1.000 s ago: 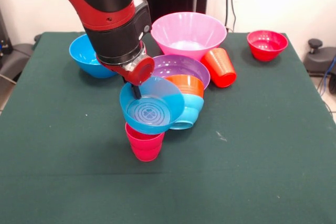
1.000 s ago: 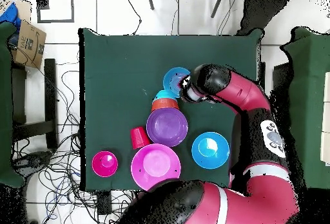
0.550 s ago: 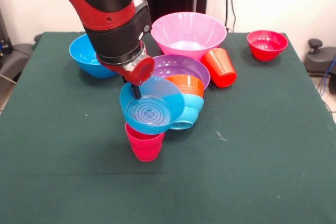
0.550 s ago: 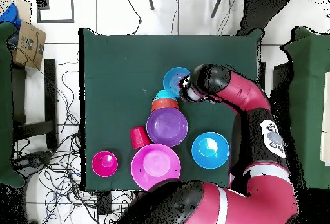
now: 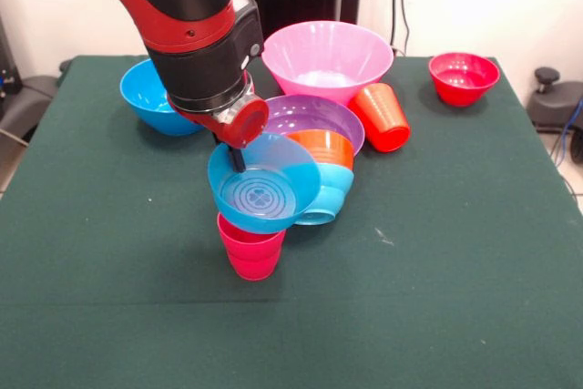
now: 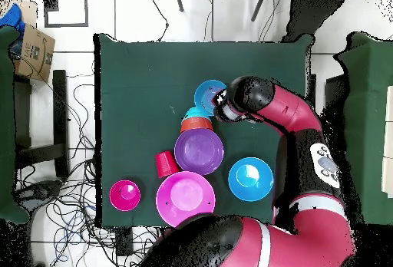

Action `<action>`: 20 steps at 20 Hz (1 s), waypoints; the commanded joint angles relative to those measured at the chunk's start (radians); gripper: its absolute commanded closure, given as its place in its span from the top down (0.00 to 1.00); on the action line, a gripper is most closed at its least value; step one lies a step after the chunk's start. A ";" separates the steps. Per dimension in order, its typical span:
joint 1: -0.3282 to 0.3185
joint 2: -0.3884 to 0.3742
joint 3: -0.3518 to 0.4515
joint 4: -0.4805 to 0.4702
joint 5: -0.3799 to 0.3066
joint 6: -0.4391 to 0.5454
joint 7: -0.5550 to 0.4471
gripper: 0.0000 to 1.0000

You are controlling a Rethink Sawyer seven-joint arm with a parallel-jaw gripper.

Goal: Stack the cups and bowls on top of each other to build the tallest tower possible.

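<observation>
My gripper [image 5: 237,159] is shut on the far-left rim of the small blue bowl [image 5: 264,190], with one dark finger showing inside the rim. The bowl hangs tilted directly over the mouth of the upright pinkish-red cup [image 5: 250,248]; I cannot tell whether they touch. In the overhead view the gripper [image 6: 220,104] sits at the edge of the same bowl [image 6: 207,93]. Just behind is the tower: an orange bowl [image 5: 323,146] nested in a light-blue bowl [image 5: 326,193]. The orange-red cup [image 5: 383,116] lies on its side.
A wide purple bowl [image 5: 310,114] touches the nested pair. Beyond it stands the large pink bowl [image 5: 328,56]. A deep blue bowl [image 5: 146,97] sits at the far left and a small red bowl [image 5: 463,76] at the far right. The green cloth [image 5: 437,271] covers the table.
</observation>
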 commanded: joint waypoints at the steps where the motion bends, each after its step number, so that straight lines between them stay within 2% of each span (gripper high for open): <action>1: 0.023 0.035 0.052 0.044 -0.014 -0.013 0.051 0.00; 12: 0.015 0.046 0.045 0.041 -0.026 -0.022 0.041 0.00; 14: 0.019 0.045 0.036 0.039 -0.032 -0.051 0.053 0.00; 20: 0.022 0.046 0.027 0.026 -0.033 -0.039 0.056 0.00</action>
